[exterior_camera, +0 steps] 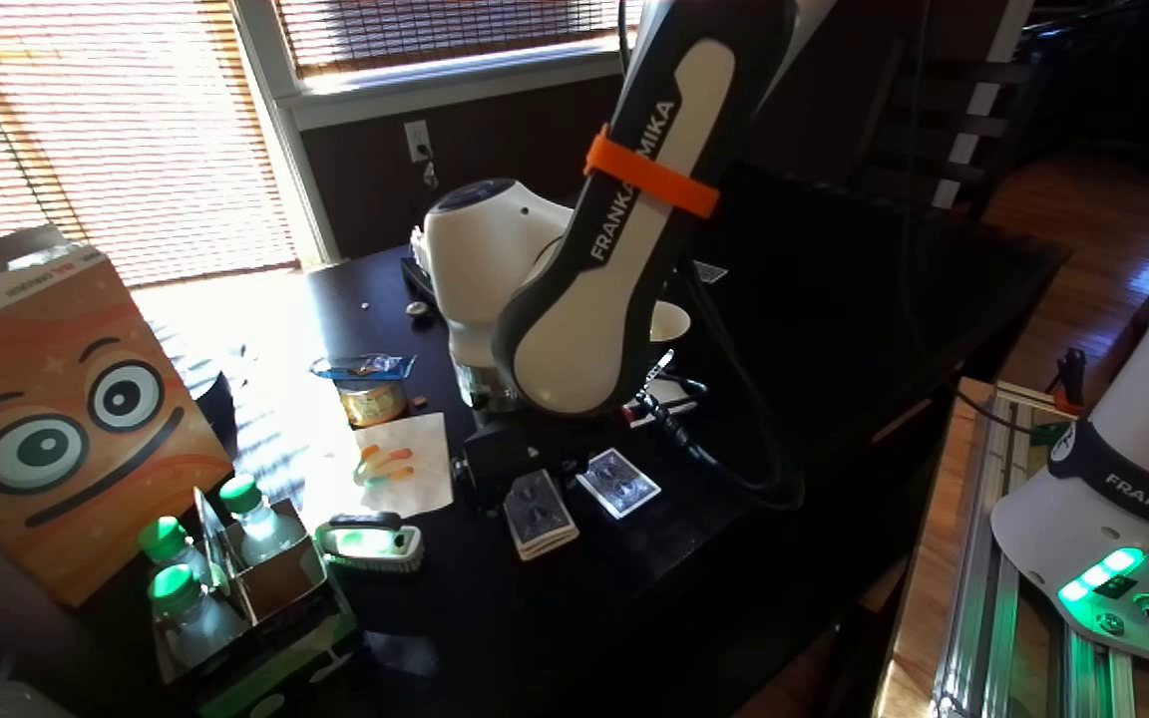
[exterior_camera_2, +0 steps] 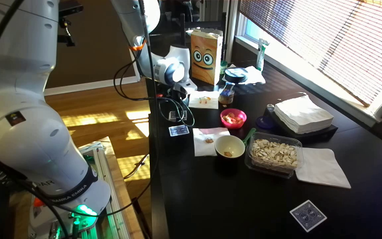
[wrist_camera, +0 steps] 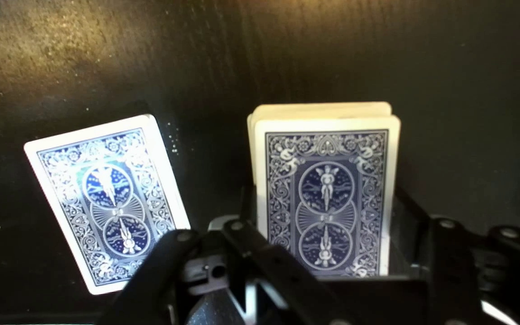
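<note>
Between the parted fingers of the gripper (wrist_camera: 326, 205) is a deck of blue rider-back playing cards (wrist_camera: 327, 180), face down, its lower cards peeking out past the top one's edge; whether the fingers press against the deck's sides, I cannot tell. To the gripper's left in the wrist view, a second face-down rider-back card (wrist_camera: 106, 198) lies askew, near the deck but apart from it. In an exterior view, near the gripper, a white napkin (exterior_camera: 430, 489) bears gummy worms (exterior_camera: 401, 471); farther from the gripper, a scrub brush (exterior_camera: 372, 543) rests just beside a cardboard bottle carrier (exterior_camera: 280, 580). Well apart from the gripper are a pink bowl (exterior_camera_2: 232, 125) and a lone card (exterior_camera_2: 308, 215).
</note>
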Controlling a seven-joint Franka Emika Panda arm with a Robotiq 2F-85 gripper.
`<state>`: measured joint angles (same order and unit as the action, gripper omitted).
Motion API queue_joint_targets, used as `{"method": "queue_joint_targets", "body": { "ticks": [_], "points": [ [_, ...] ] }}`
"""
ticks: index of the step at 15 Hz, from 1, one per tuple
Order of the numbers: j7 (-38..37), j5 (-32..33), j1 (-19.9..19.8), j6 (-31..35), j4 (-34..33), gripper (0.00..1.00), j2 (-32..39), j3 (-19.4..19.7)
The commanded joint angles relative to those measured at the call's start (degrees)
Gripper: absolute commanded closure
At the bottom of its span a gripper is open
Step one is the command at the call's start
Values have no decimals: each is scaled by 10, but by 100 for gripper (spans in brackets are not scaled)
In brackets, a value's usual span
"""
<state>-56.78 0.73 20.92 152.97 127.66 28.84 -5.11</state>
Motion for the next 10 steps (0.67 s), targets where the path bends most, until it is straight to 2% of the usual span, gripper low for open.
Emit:
{"method": "queue_joint_targets", "body": {
  "ticks": [1,10],
  "points": [
    [11,-11,0,4,12,55,-8,7],
    [11,-12,-3,6,19,55,-14,10]
  ]
}}
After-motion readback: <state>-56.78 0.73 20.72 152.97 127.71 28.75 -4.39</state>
